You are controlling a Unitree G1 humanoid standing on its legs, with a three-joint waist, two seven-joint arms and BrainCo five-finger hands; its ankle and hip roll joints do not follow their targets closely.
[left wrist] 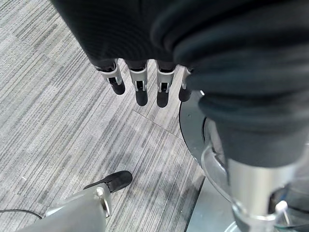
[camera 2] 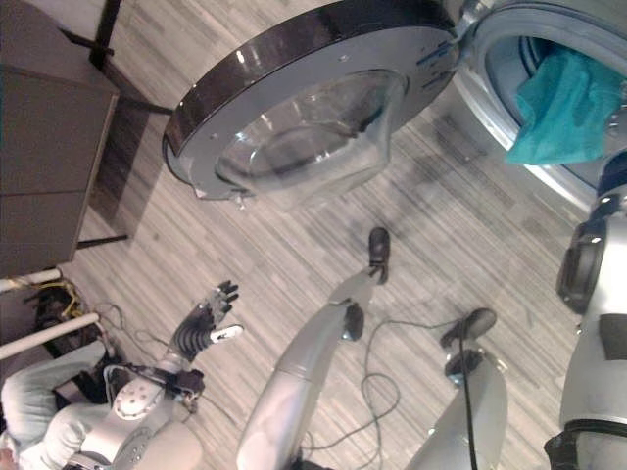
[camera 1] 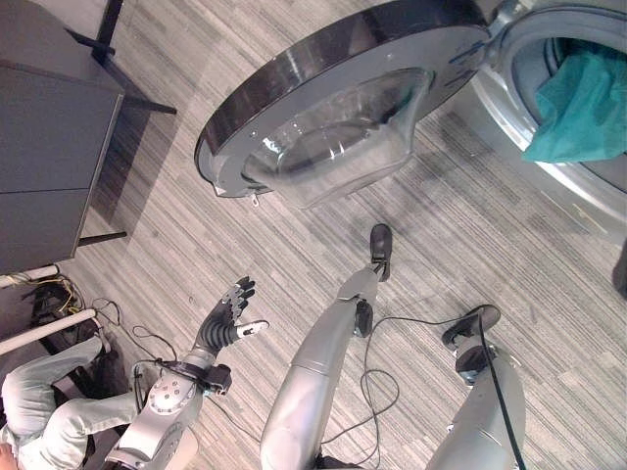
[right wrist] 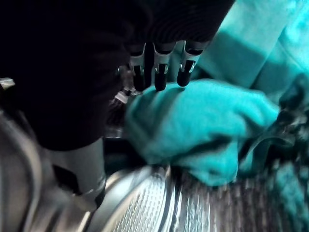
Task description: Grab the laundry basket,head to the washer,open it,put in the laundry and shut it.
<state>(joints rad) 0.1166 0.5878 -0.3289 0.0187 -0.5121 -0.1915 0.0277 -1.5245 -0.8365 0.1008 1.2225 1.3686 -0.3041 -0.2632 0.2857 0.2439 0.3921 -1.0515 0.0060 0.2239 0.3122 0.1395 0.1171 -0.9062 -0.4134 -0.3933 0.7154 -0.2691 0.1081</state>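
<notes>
The washer's round door [camera 1: 333,108] stands swung wide open, its glass bowl facing me. In the drum opening [camera 1: 519,49] at the upper right a teal cloth [camera 1: 583,108] hangs partly over the rim. In the right wrist view my right hand [right wrist: 159,72] is at the drum, fingers straight, their dark tips resting on the bunched teal cloth [right wrist: 203,121] above the ribbed drum wall [right wrist: 145,203]. My left hand [camera 1: 230,313] hangs low at the left over the floor, open and holding nothing, with the door's edge [left wrist: 193,125] just past its fingers [left wrist: 140,87].
A dark grey cabinet [camera 1: 49,147] stands at the left on thin black legs. A person's legs in light trousers [camera 1: 39,401] show at the lower left corner, next to white bars and cables. Grey striped floor [camera 1: 509,245] lies between door and washer.
</notes>
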